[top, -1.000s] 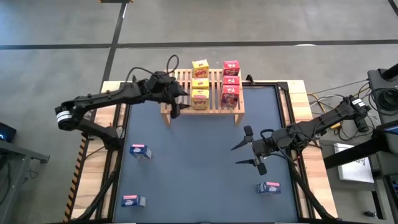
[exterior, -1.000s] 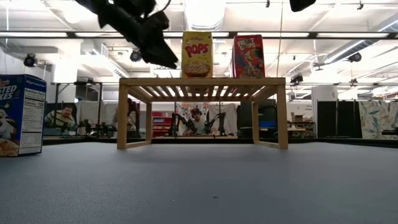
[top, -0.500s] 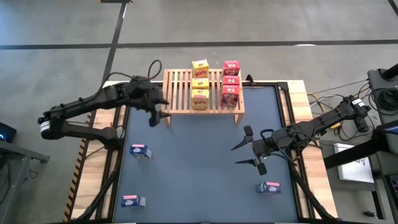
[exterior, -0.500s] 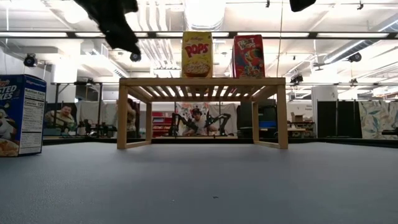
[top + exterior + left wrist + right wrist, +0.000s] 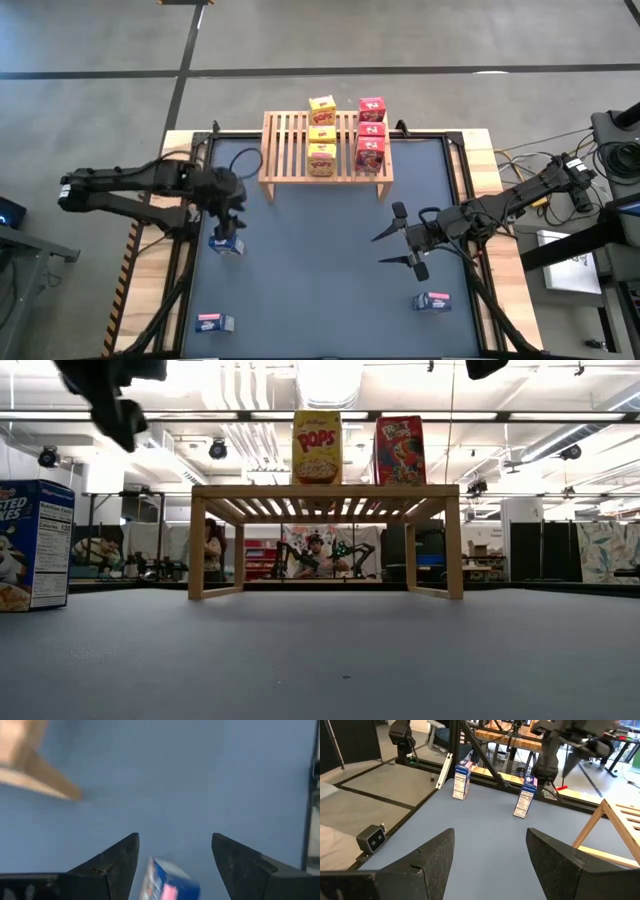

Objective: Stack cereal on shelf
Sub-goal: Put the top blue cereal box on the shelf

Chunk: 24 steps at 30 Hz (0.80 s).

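The left gripper (image 5: 228, 222), fingers spread wide, hovers directly over an upright blue cereal box (image 5: 226, 243) on the dark counter (image 5: 320, 270), well in front of the light wooden slatted shelf (image 5: 285, 145), apparently lining up a grasp. On that shelf stand three yellow boxes (image 5: 321, 131) and three red boxes (image 5: 370, 132); three blue ones remain off it. The right gripper (image 5: 392, 246) waits open in front of the shelf's right end.
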{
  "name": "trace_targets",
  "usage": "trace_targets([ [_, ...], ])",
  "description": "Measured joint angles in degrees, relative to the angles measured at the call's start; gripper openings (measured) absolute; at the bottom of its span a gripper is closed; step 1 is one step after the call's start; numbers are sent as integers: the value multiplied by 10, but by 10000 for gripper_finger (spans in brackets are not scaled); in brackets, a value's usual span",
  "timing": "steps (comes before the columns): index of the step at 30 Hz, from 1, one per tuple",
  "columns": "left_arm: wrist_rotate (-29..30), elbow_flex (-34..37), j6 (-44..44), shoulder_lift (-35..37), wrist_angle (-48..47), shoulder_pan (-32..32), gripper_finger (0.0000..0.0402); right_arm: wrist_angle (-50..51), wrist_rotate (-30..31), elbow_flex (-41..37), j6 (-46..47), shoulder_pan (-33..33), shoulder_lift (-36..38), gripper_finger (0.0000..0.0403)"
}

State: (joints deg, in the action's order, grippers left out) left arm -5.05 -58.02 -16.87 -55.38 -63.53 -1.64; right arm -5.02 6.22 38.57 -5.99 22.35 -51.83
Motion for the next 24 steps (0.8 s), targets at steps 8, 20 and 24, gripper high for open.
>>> trace_targets([
  [8,21,1,-78,13,-55,54,232,0,0,0,-8,0,0,237],
  [20,41,43,-92,14,-83,130,233,0,3,-9,-13,0,0,237],
  [24,41,62,-94,15,-84,156,233,0,16,-15,-11,0,0,237],
])
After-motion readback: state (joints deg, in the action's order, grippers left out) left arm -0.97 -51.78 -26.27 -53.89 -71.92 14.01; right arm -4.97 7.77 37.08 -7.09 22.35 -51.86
